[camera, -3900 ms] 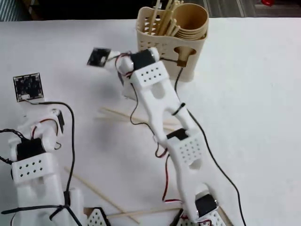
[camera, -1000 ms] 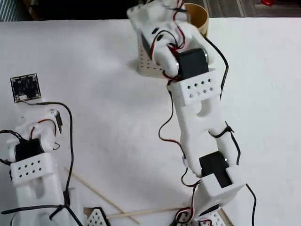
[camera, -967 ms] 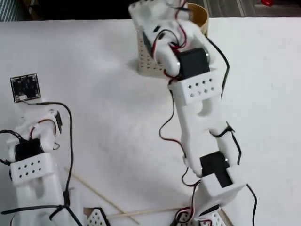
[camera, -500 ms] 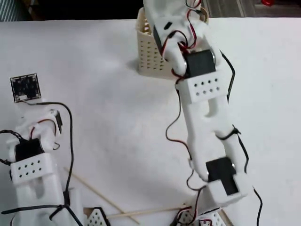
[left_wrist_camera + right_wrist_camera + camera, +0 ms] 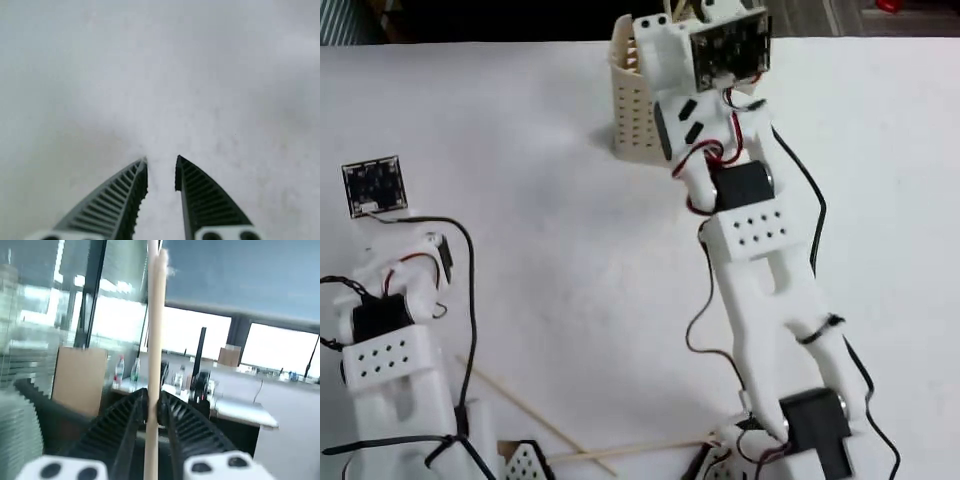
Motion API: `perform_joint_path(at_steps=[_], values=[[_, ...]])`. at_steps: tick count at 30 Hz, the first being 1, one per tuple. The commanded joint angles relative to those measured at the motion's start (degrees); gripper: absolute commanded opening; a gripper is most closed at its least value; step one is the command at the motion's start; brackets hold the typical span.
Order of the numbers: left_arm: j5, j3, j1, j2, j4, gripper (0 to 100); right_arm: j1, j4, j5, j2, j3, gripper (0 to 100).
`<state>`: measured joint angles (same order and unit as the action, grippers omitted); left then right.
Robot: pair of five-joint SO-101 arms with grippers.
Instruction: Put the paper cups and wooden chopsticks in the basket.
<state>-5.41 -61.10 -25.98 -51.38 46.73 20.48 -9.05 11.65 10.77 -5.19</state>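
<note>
Right arm [image 5: 760, 270] stretches to the frame's top centre above the basket [image 5: 633, 110], right end effector [image 5: 152, 404] clamped on an upright wooden chopstick [image 5: 155, 315]; left end effector [image 5: 160, 165], slightly parted, hovers over the counter [image 5: 200, 75].

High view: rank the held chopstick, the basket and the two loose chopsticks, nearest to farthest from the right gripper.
1. Chopstick: held in the right gripper.
2. Basket: far side, at that arm's tip.
3. Slanted chopstick and level chopstick: near edge, too close to call.
</note>
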Motion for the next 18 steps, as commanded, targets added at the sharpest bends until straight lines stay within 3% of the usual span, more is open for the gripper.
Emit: perform_joint_path(at_steps=[1, 10, 18], values=[[0.0, 0.35, -0.57, -1.45, -1.41, 11, 0.4, -5.93, 0.88, -6.02, 5.8, 1.9], [0.0, 0.35, -0.57, -1.45, -1.41, 11, -2.24, -6.2, 0.53, -27.56, 25.14, 1.9], [0.0, 0.35, -0.57, -1.45, -1.41, 11, -3.03, -6.11, 0.44, -36.18, 27.25, 1.9]])
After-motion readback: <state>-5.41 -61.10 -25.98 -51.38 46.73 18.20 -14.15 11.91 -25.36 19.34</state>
